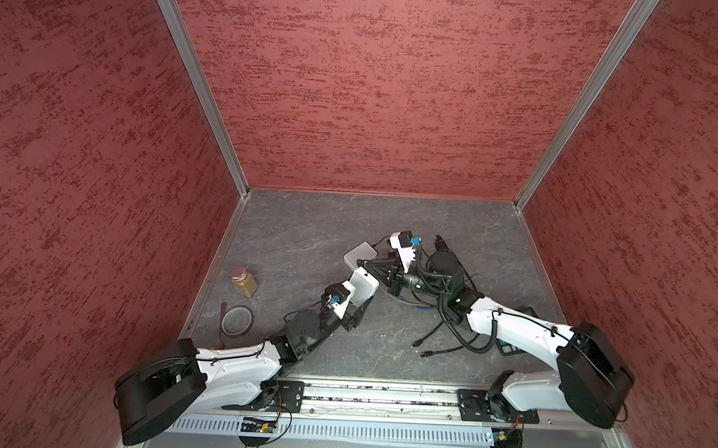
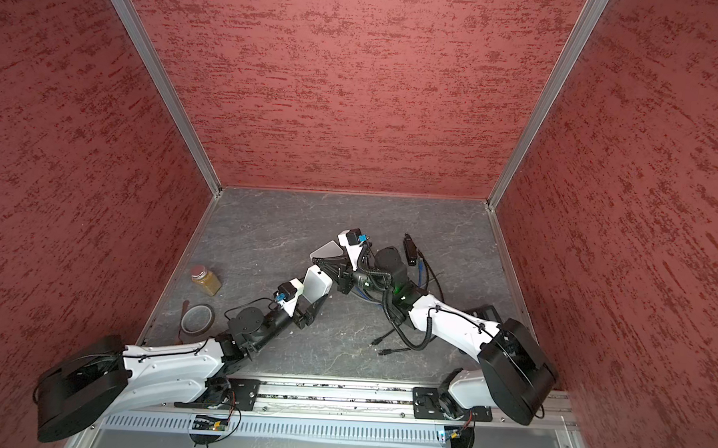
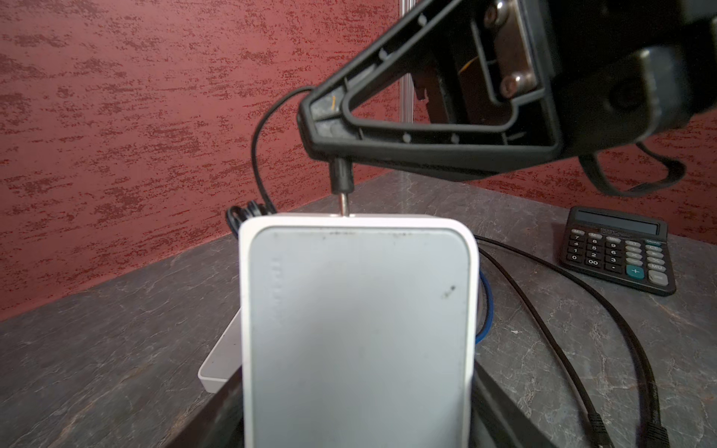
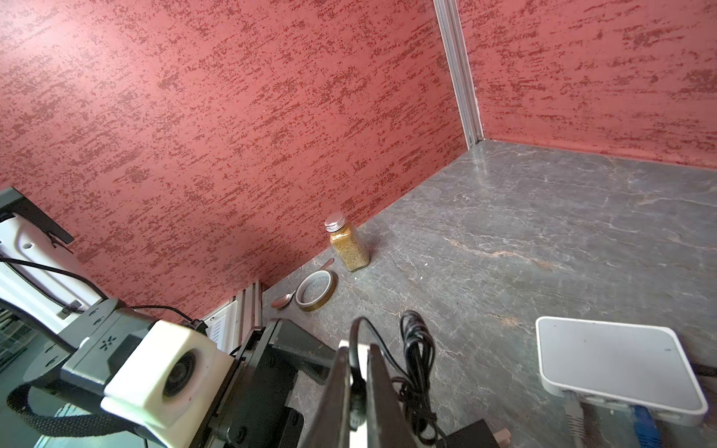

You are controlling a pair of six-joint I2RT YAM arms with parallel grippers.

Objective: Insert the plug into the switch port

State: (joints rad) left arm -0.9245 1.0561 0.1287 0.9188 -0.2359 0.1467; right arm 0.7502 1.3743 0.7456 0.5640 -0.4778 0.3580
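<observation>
One plug in right gripper

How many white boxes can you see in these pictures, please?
2. The upright white box is held in the left claw; the flat white box lies on the table just beyond it, with cables plugged in. More may be hidden.

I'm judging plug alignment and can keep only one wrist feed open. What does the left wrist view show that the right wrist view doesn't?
Left wrist only: the plug with its metal tip meeting the edge of the held switch, and a calculator. Right wrist only: a spice jar, a tape roll and a spoon. Both: the right gripper, the plug's black cable, a second white box lying on the table.
</observation>
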